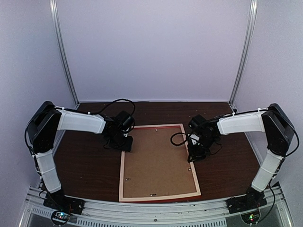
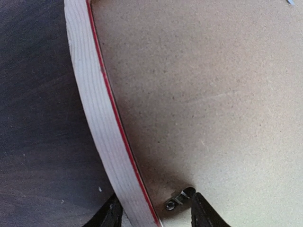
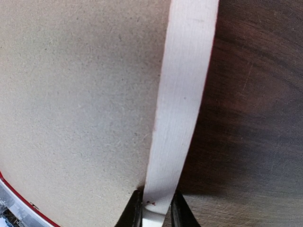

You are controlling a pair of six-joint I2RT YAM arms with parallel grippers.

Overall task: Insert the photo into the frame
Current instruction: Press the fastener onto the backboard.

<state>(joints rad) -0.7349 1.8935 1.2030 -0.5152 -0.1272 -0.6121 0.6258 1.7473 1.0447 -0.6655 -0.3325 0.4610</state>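
Observation:
The frame (image 1: pixel 122 175) lies face down mid-table, pale wood back up, thin red edge showing. A brown backing board (image 1: pixel 158 163) fills it. The photo is hidden. My left gripper (image 1: pixel 125 144) is open over the left rail (image 2: pixel 94 109); its jaws straddle the rail and a small metal clip (image 2: pixel 176 201) on the board (image 2: pixel 203 94). The gripper's midpoint (image 2: pixel 156 215) falls at the rail's inner edge. My right gripper (image 1: pixel 191 156) is shut on the right rail (image 3: pixel 182 94), one finger pressed to each side, gripper (image 3: pixel 156 213) at the bottom of its wrist view.
The dark wood table (image 1: pixel 85 165) surrounds the frame. Small metal clips (image 1: pixel 152 194) sit along the board's edges. A metal rail (image 1: pixel 156 210) runs along the near table edge by the arm bases. Pale walls enclose the back and sides.

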